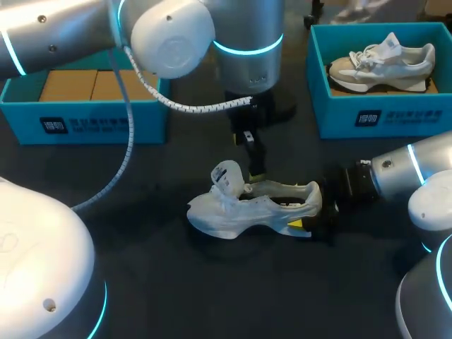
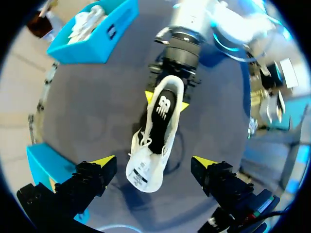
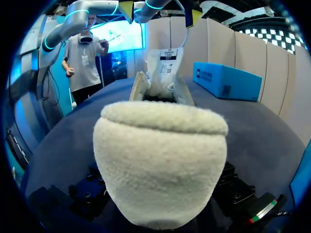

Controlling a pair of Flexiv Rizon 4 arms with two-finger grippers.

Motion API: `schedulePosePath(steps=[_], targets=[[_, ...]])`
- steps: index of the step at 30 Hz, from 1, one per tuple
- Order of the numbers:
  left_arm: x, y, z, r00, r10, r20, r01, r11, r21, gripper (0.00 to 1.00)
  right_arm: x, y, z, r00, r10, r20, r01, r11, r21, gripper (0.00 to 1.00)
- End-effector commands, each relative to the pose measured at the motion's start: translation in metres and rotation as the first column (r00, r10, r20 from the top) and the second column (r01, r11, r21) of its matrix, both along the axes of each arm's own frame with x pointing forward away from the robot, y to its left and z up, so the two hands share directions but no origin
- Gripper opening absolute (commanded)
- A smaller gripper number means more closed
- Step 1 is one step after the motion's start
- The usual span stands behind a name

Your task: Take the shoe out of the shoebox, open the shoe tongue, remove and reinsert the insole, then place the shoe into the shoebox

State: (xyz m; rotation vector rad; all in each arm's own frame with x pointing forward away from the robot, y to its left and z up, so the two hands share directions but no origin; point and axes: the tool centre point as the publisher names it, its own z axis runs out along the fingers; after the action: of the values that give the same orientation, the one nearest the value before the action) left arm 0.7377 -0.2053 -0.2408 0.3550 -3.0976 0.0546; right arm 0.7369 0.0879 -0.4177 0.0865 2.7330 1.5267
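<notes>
Shoe clear of its box, both grippers attending. My left gripper (image 2: pixel 153 164) hangs spread wide and empty right above the shoe (image 1: pixel 254 208), 1 finger on each side of the raised tongue (image 2: pixel 140 174) and touching neither it nor the upper. My right gripper (image 2: pixel 165 100) is closed on the heel, 1 yellow tip pressed against each side, holding the shoe sole-down on the table (image 1: pixel 176 282) with the toe pointing away from that gripper. The dark insole (image 2: pixel 163 114) lies flat inside, between the tongue and the held heel, on the heel side of the left fingers. Well beyond the left gripper stands the shoebox (image 1: pixel 85 123) with a brown liner. I judge that the tongue is already open and the insole step is in hand. The next move calls for the left fingers to descend into the opening and narrow until they can pinch the insole's edge, while the right grip keeps the heel from lifting with it.
</notes>
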Motion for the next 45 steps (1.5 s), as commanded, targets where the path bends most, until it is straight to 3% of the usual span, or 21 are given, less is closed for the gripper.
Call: schedulePosePath(steps=[1, 14, 16, 25, 26, 27, 30, 37, 45], targets=[[0.001, 0.003, -0.001, 0.968, -0.249, 0.012, 0.25, 0.968, -0.023, 1.0, -0.001, 0.005, -0.005, 1.0, -0.002, 0.002, 0.002, 1.0, -0.002, 0.0], [0.001, 0.003, -0.001, 0.968, -0.249, 0.012, 0.25, 0.968, -0.023, 1.0, -0.001, 0.005, -0.005, 1.0, -0.002, 0.002, 0.002, 1.0, -0.002, 0.0], [-0.001, -0.002, -0.006, 0.965, -0.259, 0.03, 0.259, 0.966, 0.01, 1.0, -0.001, 0.005, -0.005, 1.0, -0.002, 0.002, 0.002, 1.0, -0.002, 0.0], [-0.019, -0.033, -0.025, 0.964, -0.267, 0.012, 0.267, 0.963, -0.032, 1.0, -0.001, 0.005, -0.005, 1.0, -0.002, 0.002, 0.002, 1.0, -0.002, 0.0], [-0.02, -0.036, -0.026, 0.963, -0.27, -0.015, 0.269, 0.962, -0.045, 0.96, -0.001, 0.005, -0.005, 1.0, -0.002, 0.002, 0.002, 1.0, -0.002, 0.0], [-0.02, -0.038, -0.028, 0.963, -0.269, -0.024, 0.268, 0.962, -0.047, 0.78, -0.001, 0.005, -0.005, 1.0, -0.002, 0.002, 0.002, 1.0, -0.002, 0.0], [-0.021, -0.045, -0.036, 0.962, -0.271, -0.025, 0.27, 0.961, -0.059, 0.03, -0.001, 0.005, -0.005, 1.0, -0.002, 0.002, 0.002, 1.0, -0.002, 0.0], [-0.028, -0.063, -0.053, 0.962, -0.272, -0.006, 0.269, 0.955, -0.123, 0.0, -0.001, 0.005, -0.005, 1.0, -0.002, 0.002, 0.002, 1.0, -0.002, 0.0], [-0.028, -0.063, -0.053, 0.962, -0.272, -0.006, 0.269, 0.955, -0.123, 0.0, -0.001, 0.005, -0.005, 1.0, -0.002, 0.002, 0.002, 1.0, -0.002, 0.0]])
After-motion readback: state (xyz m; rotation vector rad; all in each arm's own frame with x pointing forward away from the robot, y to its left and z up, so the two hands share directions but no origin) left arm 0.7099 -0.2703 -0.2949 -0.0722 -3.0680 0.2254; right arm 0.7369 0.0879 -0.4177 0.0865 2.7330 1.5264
